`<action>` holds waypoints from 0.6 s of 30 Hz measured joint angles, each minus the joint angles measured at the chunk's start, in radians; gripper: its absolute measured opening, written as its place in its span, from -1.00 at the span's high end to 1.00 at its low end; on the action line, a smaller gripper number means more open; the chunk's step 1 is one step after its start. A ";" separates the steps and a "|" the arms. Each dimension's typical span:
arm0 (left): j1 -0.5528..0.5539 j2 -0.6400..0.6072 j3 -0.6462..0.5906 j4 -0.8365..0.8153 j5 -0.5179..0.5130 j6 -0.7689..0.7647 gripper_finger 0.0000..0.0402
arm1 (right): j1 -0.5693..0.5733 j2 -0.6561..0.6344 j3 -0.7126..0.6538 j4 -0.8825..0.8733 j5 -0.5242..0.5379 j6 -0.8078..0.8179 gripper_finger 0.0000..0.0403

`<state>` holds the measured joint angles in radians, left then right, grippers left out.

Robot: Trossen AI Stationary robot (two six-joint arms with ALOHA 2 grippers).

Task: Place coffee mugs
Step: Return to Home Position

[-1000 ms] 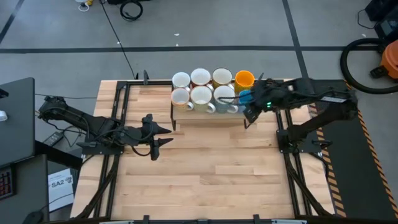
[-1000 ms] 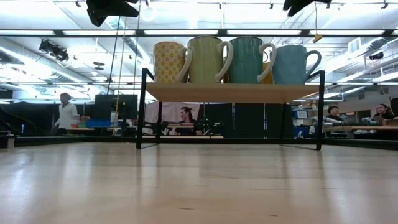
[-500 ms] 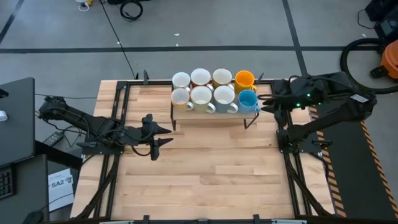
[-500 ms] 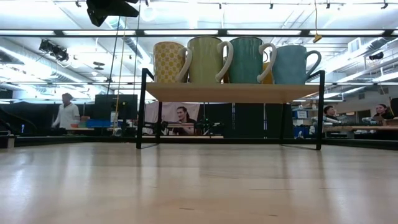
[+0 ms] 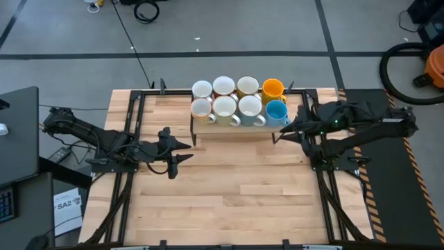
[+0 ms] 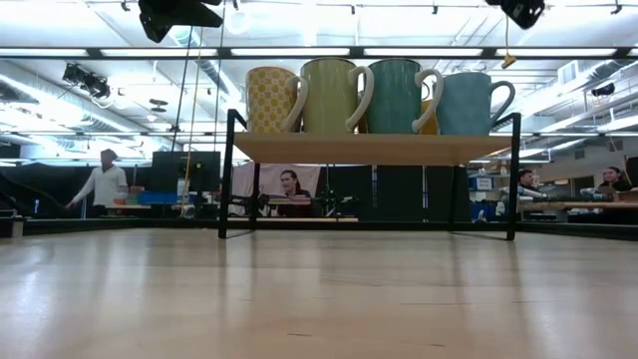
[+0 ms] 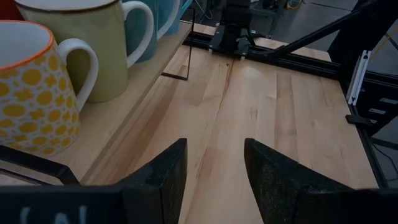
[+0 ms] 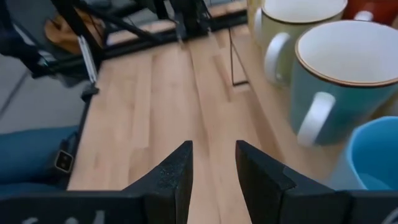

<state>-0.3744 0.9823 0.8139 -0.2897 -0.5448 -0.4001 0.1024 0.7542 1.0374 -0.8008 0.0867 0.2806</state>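
Starting right at my own fingers: my left claw is partly open with nothing in it. It hangs over the light wooden table, off the left end of the low wooden shelf on a black wire frame. My right claw is parted a bit narrower and is also empty. It sits just off the shelf's right end, near the light blue ceramic mug, which its camera crops down to a chunk of rim.

From overhead I count eight coffee mugs in two rows of four, all on the shelf, with the orange-yellow mug at back right.

Front row from table level:
- white mug with yellow dots
- pale yellow-green ceramic mug
- teal ceramic mug
- the light blue one

They block nearly the whole back row. Only a sliver of the orange-yellow one peeks out between teal and blue. Another back mug is red outside; the other two show mostly from above, as pale openings, so I can't tell what their outsides look like. Down at table level my arms are chopped off by the top edge.

Way back in the room there are a few people, too small to say more.
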 joint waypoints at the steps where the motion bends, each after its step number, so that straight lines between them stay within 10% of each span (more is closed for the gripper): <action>1: 0.000 0.000 0.000 0.000 0.000 0.000 0.17 | 0.000 -0.020 -0.029 0.030 -0.002 0.000 0.37; 18: 0.000 0.000 0.000 0.000 0.000 0.000 0.17 | 0.000 -0.377 -0.269 0.228 -0.002 0.004 0.37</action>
<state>-0.3744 0.9821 0.8139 -0.2893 -0.5449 -0.3998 0.1024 0.3769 0.7686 -0.5728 0.0849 0.2844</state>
